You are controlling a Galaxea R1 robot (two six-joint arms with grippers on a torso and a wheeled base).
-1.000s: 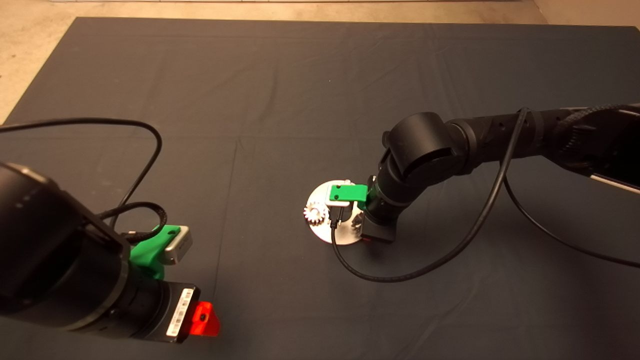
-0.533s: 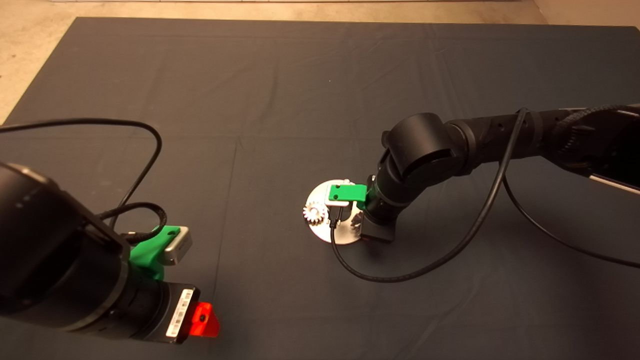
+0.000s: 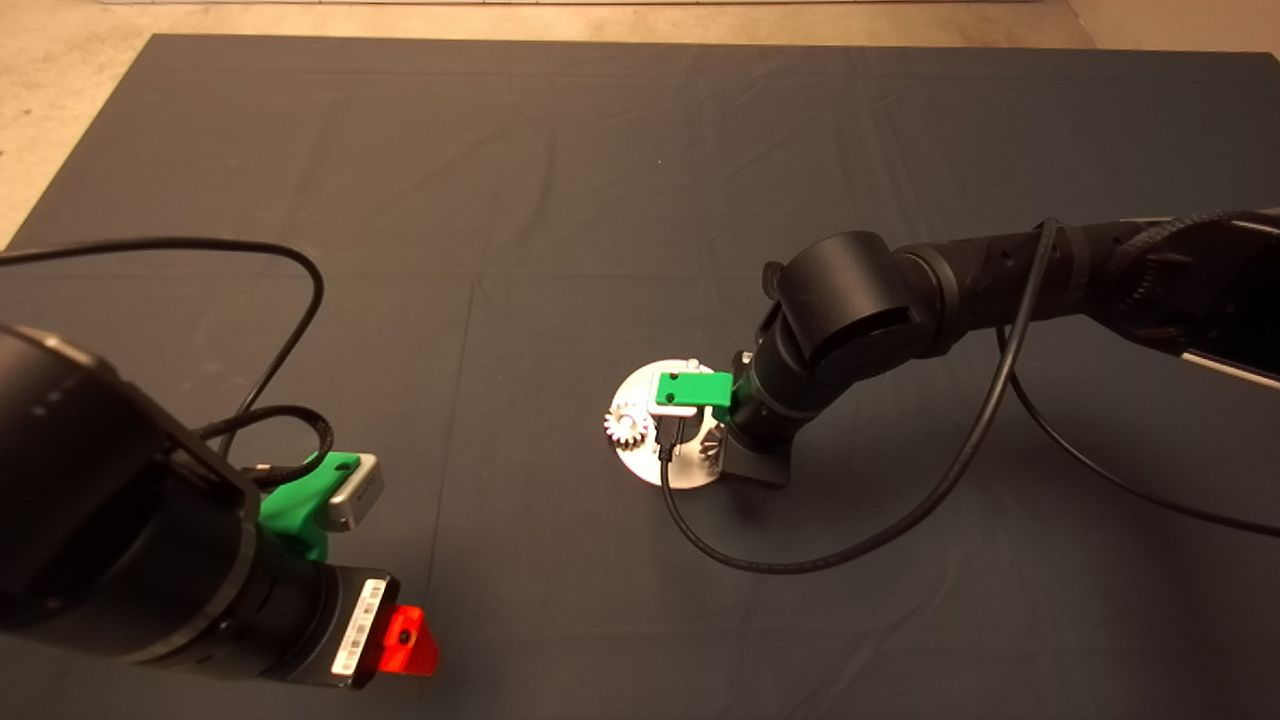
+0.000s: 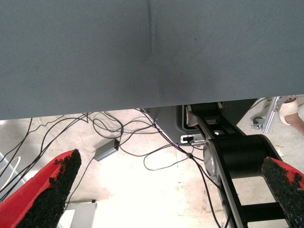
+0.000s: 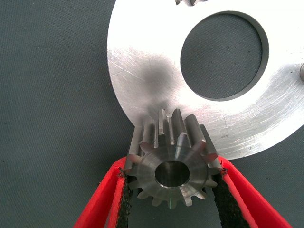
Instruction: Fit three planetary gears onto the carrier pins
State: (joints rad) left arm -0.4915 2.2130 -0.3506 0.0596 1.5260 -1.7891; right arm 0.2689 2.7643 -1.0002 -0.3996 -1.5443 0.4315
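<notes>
my right claw (image 5: 172,190) pinches one of the planetary gears, the gripped gear (image 5: 172,161), pads pressed on its teeth from both sides, its centre hole facing my wrist camera. the gear hangs at the rim of the carrier disc (image 5: 142,76), partly over the shiny plate and partly over the mat. i cannot tell whether it is on a stud. one of the carrier pins (image 5: 301,71) peeks in at the edge of that view, and the teeth of another gear (image 5: 185,2) show beyond the disc's big centre hole.

from above, my right arm (image 3: 850,315) covers much of the disc (image 3: 640,385); a seated gear (image 3: 627,425) sits on its left edge. compared with a second ago, the wrist has barely moved, and its cable loop (image 3: 800,560) sags slightly further down the mat. the disc and the seated gear have not shifted.

my left claw (image 3: 405,640) waits at the lower left, spread wide, its pads (image 4: 52,190) far apart.

the dark mat (image 3: 560,180) shows faint fold lines. beyond its edge lie pale floor (image 4: 142,190), tangled cables (image 4: 118,128) and a black wheeled base (image 4: 237,156).
</notes>
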